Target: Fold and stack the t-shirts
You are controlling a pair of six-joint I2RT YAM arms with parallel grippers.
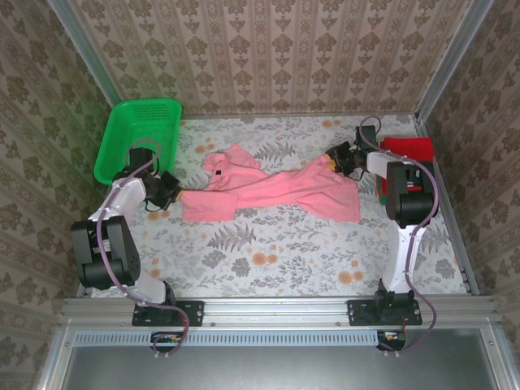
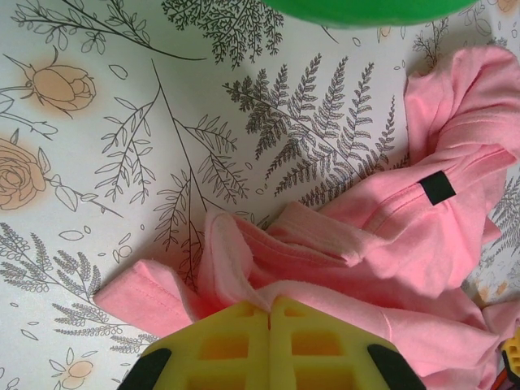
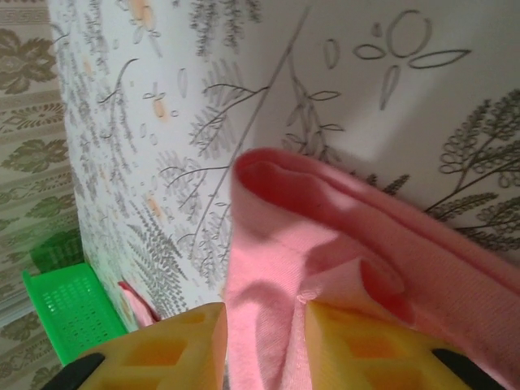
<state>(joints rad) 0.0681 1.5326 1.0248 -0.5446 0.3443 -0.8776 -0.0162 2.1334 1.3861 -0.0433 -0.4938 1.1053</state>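
Observation:
The pink t-shirt (image 1: 276, 191) lies crumpled and stretched across the middle of the flowered table, between both arms. My left gripper (image 1: 173, 195) is at its left end, and in the left wrist view the yellow jaws of that left gripper (image 2: 270, 302) are shut on a fold of the pink t-shirt (image 2: 390, 236). My right gripper (image 1: 340, 158) is at the shirt's far right end. In the right wrist view the right gripper is part open over a thick fold of the pink t-shirt (image 3: 325, 236), not gripping it yet. A folded red t-shirt (image 1: 409, 148) lies at the back right.
A green mesh basket (image 1: 138, 134) stands at the back left, just behind my left arm; its rim (image 2: 366, 10) shows in the left wrist view and the basket (image 3: 69, 313) sits far off in the right wrist view. Metal rails edge the table (image 1: 284, 252); papered walls stand behind.

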